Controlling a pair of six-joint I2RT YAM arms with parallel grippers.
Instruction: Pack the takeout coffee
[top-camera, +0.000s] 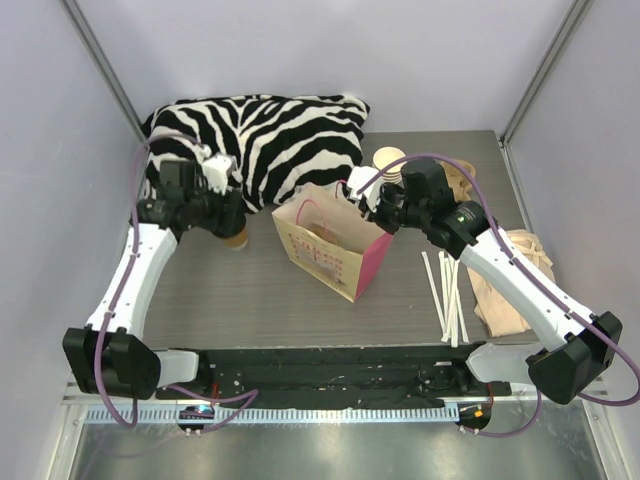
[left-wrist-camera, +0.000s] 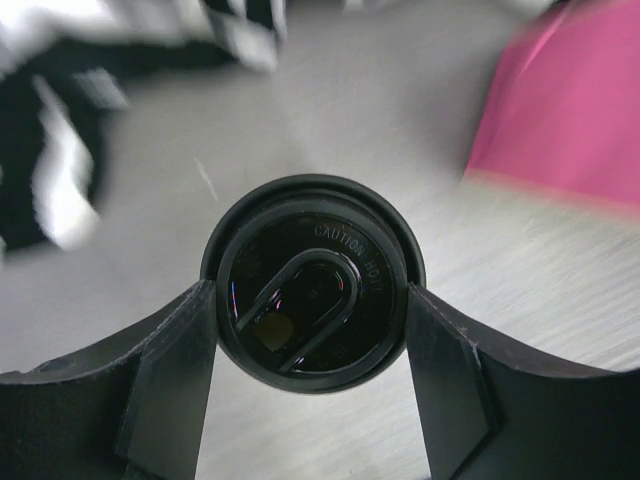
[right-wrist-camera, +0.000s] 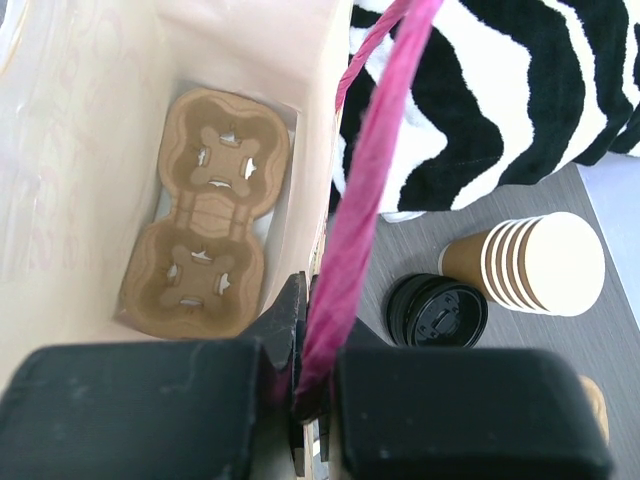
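**Coffee gripped left of the bag, bag held by its handle**

The coffee (top-camera: 236, 238) (left-wrist-camera: 312, 285), one lidded cup, was held in the air near the cushion's front edge, left of the bag (top-camera: 322, 252) (right-wrist-camera: 40, 150). A bare strip of table lay between the two. The left hand (top-camera: 222, 212) (left-wrist-camera: 310, 300) came at it from above. Its two fingers (left-wrist-camera: 170, 370) flanked the black lid, and each inner edge met the lid's rim, so the hand was closed on the coffee.

The right hand (top-camera: 386, 207) (right-wrist-camera: 315, 390) sat at the bag's right rim, closed on one pink handle (right-wrist-camera: 370, 170), which ran up between its fingers. The bag's mouth gaped upward. At its bottom lay one cardboard carrier (right-wrist-camera: 205, 210) with two wells, both unfilled, and it filled nearly the whole floor of the bag.

The zebra cushion (top-camera: 270, 130) (right-wrist-camera: 500, 90) crowded the table's far left corner, against the wall. Just behind the bag stood one stack of cups (top-camera: 388, 160) (right-wrist-camera: 530, 265), mouths up, about five by their rims. Beside it was one pile of loose lids (right-wrist-camera: 437, 310), whose number could not be told.

Right of the bag, near the front edge, lay at least four white straws (top-camera: 447, 295), roughly parallel. One tan crumpled heap (top-camera: 510, 275) lay between them and the right edge, partly under the right arm. The widest open table was the front left, between the left arm and the bag.
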